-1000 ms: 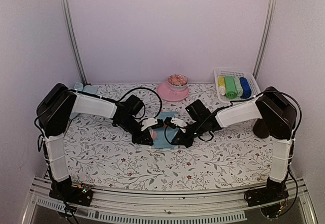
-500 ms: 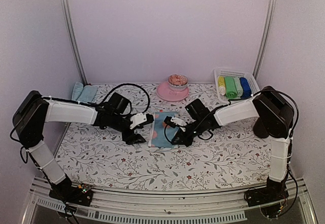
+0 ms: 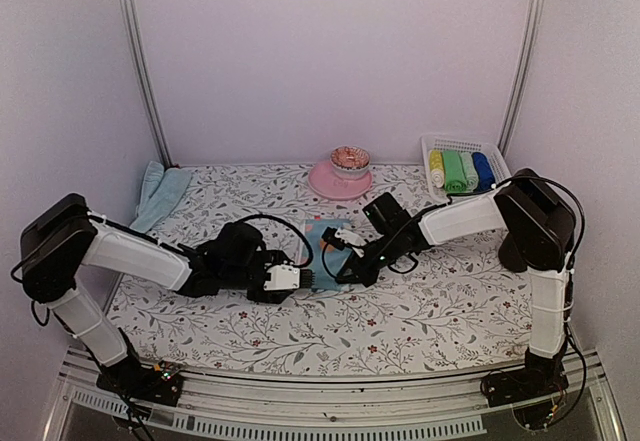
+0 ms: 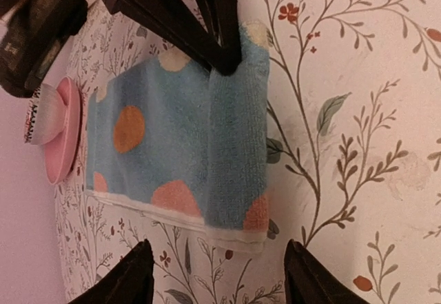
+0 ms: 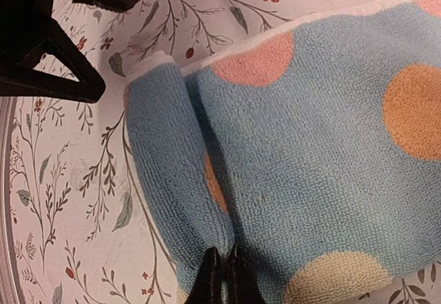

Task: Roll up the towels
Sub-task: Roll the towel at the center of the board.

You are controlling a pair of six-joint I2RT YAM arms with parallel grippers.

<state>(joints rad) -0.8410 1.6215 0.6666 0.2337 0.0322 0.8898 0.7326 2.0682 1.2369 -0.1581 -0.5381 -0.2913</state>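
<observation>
Left gripper [image 4: 219,259]: your left fingers are standing well apart and gripping nothing. They are hovering just short of the spotted towel's end.
Right gripper [image 5: 222,271]: your right fingers are pinching shut on the turned-over edge of the spotted towel.
Spotted towel [image 4: 172,138]: it is lying mid-table on the floral tablecloth [image 3: 420,311], between your two grippers. One short edge is folded over into a narrow band. The cloth is blue with orange, pink and cream dots.
Spare towels [image 3: 160,186]: they are lying in a pale teal pile at the back-left corner.
Pink plate [image 3: 325,183]: it is sitting behind the spotted towel, carrying a small bowl [image 3: 350,157].
Basket [image 3: 455,145]: it is sitting at the back right, holding yellow, green and blue rolls.
</observation>
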